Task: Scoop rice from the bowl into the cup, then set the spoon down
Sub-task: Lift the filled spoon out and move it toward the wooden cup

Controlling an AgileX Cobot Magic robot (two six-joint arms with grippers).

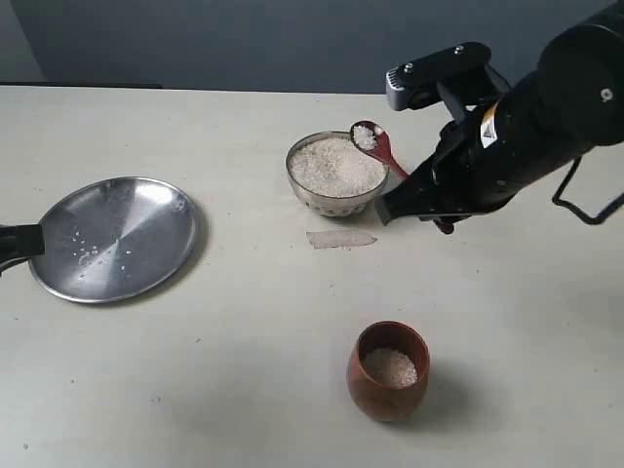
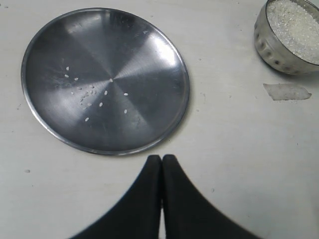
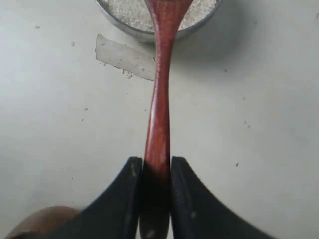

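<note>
Exterior view, right end effector (image 3: 157, 167) gripping spoon (image 1: 382, 148) over bowl (image 1: 336, 206), left end effector (image 2: 161, 160) closed beside plate (image 2: 144, 55)

spoon (image 3: 158, 99) tip beyond frame edge in right wrist view

soft even light, slight blur

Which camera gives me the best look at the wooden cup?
The exterior view: the whole wooden cup stands unobstructed there, rice visible inside. The right wrist view catches only a blurred brown sliver of it, cut off by the frame. The left wrist view does not show it.
</note>
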